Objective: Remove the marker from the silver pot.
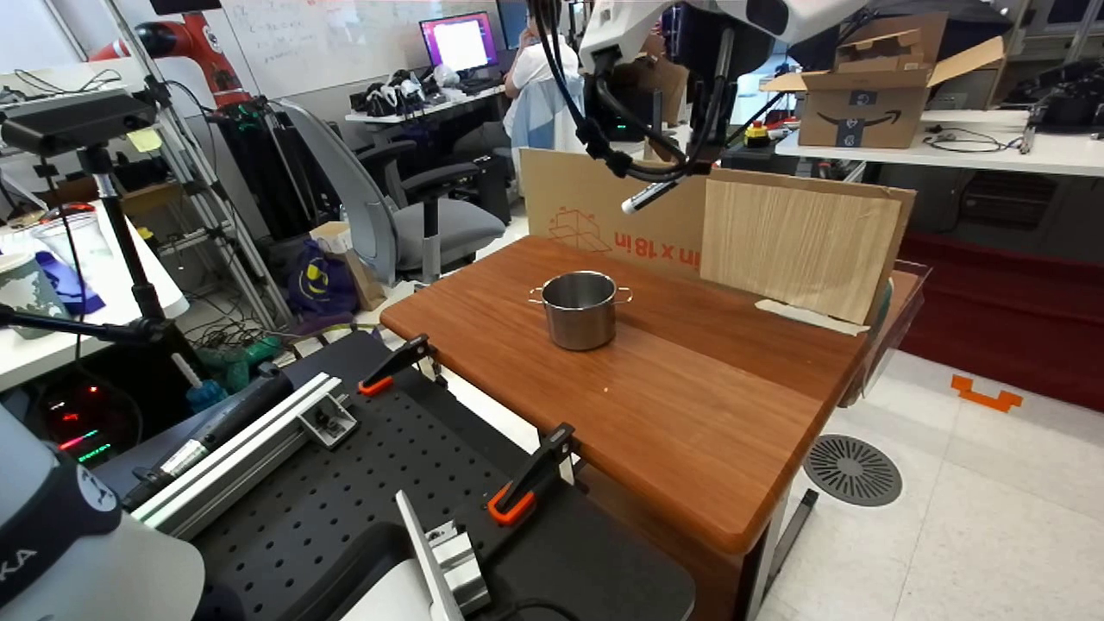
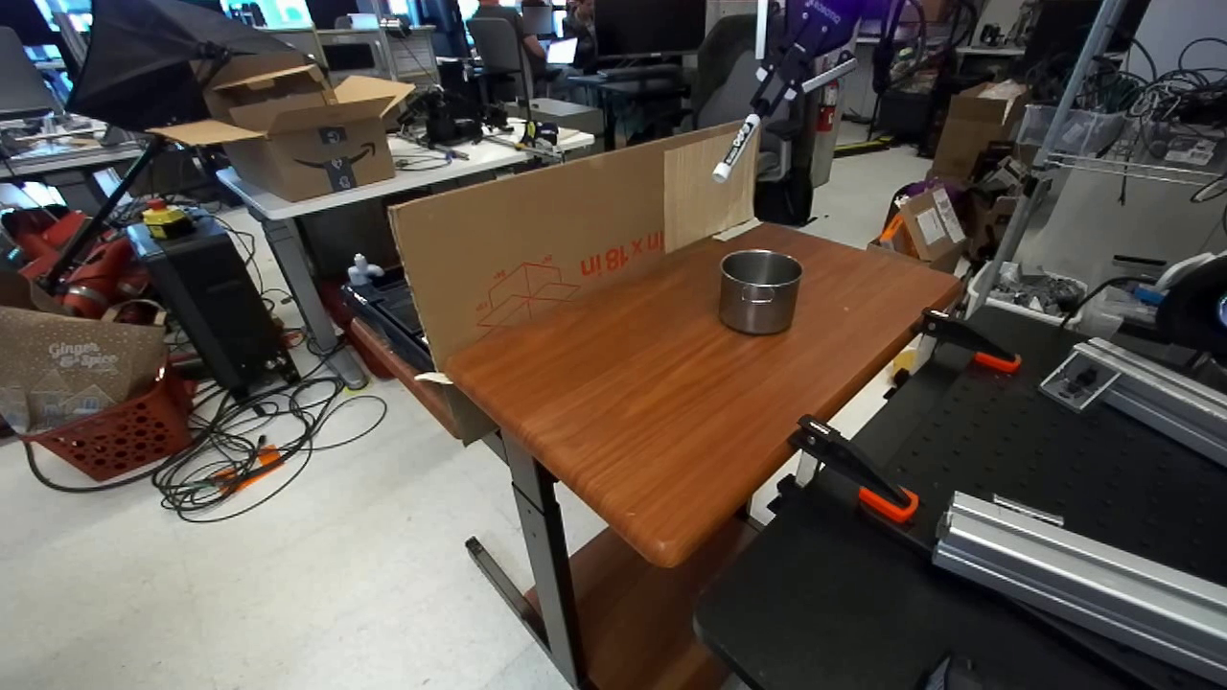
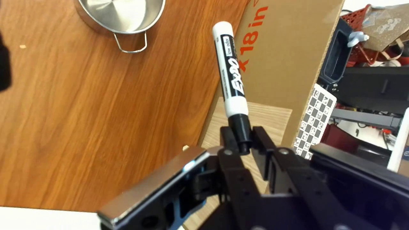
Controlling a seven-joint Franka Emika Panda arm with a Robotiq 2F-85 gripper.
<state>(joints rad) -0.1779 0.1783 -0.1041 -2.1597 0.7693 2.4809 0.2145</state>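
Marker (image 3: 230,70), 1. White barrel, black label lettered "EXPO" and "low odor", black end. Held aloft, tilted, outside the silver pot (image 1: 582,315) and well apart from it; white end lowermost in both exterior views.

Hand (image 3: 243,136), 1. Clamped on the marker's black end, 1 finger to either side, as seen in the wrist view.

Silver pot, 1. Round, straight-walled, shiny metal, fitted with 2 wire handles. Upright on the tabletop (image 1: 690,414); part of its bright interior shows in the wrist view.

Tabletop, 1. Brown wood grain, rounded corners.

Cardboard panel (image 2: 537,225), 1. Tan, standing along a long edge of the tabletop; red print including "18 in", inverted in both exterior views.

Pale wood-grain sheet (image 1: 802,246), 1. Flat against the panel's face, towards 1 end.

Clamps (image 1: 536,473), 2. Black with orange ends, at the opposite long edge, just beside a black perforated board (image 1: 414,457).

Metal rails (image 2: 1083,580), 2. Lying on the perforated board.

Carton (image 1: 862,116), 1. Flaps open, arrow mark on its side, resting on a white desk (image 1: 1061,164) beyond the panel.

Chair (image 1: 448,228), 1. Grey seat, dark armrests, beyond the tabletop.
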